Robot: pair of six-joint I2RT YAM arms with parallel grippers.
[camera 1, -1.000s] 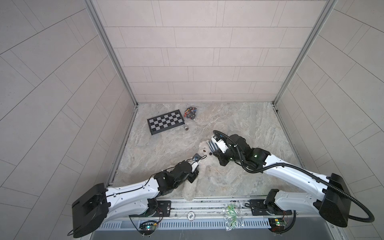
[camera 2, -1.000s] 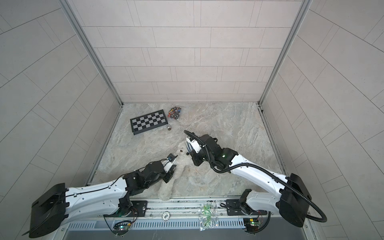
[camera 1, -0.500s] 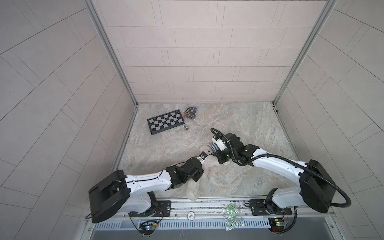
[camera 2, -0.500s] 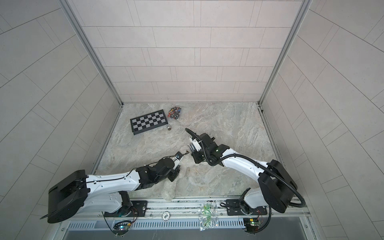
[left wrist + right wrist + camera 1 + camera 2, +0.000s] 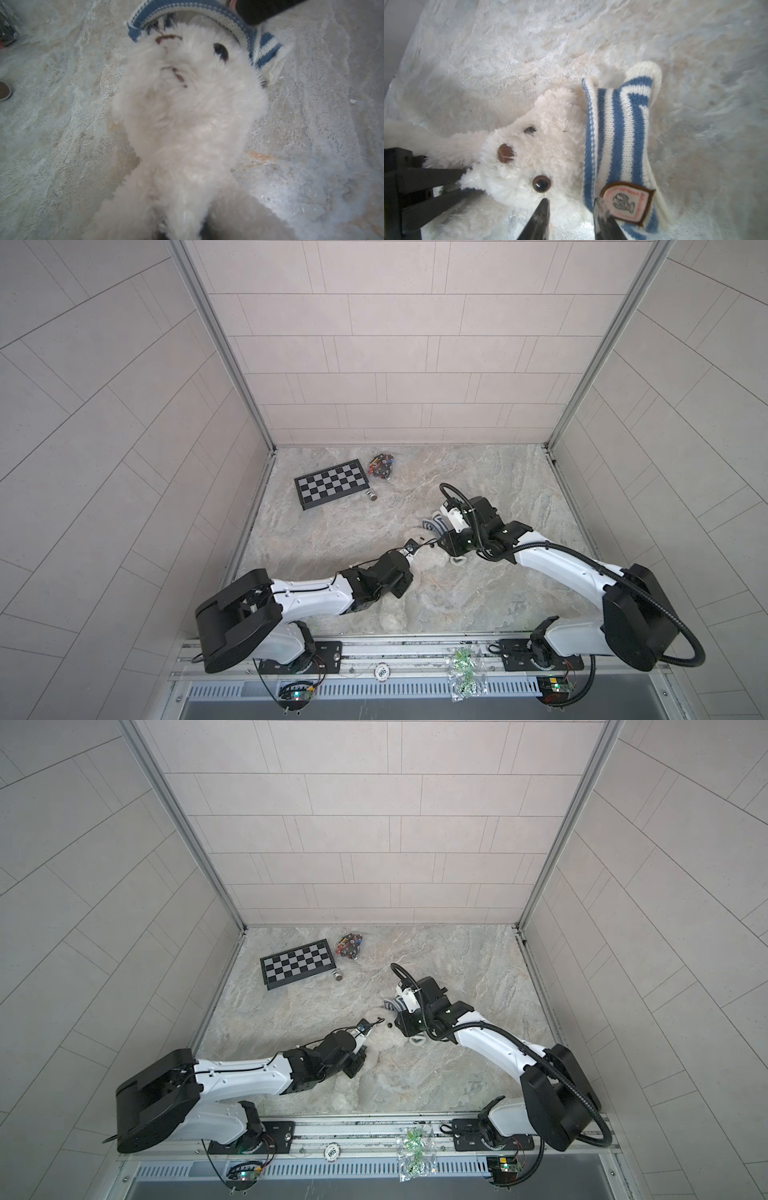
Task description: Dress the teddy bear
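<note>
The teddy bear (image 5: 417,578) is white and fluffy and lies on its back on the marble table, head toward the far side. A blue-and-white striped shirt (image 5: 618,128) with a chest badge is bunched at the crown of its head, seen too as the shirt (image 5: 207,10) and in both top views as the shirt (image 5: 434,526) (image 5: 392,1006). My left gripper (image 5: 182,234) is shut on the bear's upper body, its jaws buried in fur. My right gripper (image 5: 571,204) is open beside the bear's face (image 5: 529,162). One fingertip (image 5: 598,204) touches the shirt's hem by the badge.
A black-and-white checkerboard (image 5: 331,484), a small bag of coloured parts (image 5: 382,460) and a little metal cylinder (image 5: 371,495) lie at the far left. Tiled walls close three sides. A clear plastic bag (image 5: 461,672) sits on the front rail.
My right gripper's jaws, shut before, now stand apart beside the shirt. The left arm has stretched further toward the middle, still holding the bear. The right arm has drawn in closer to the bear's head.
</note>
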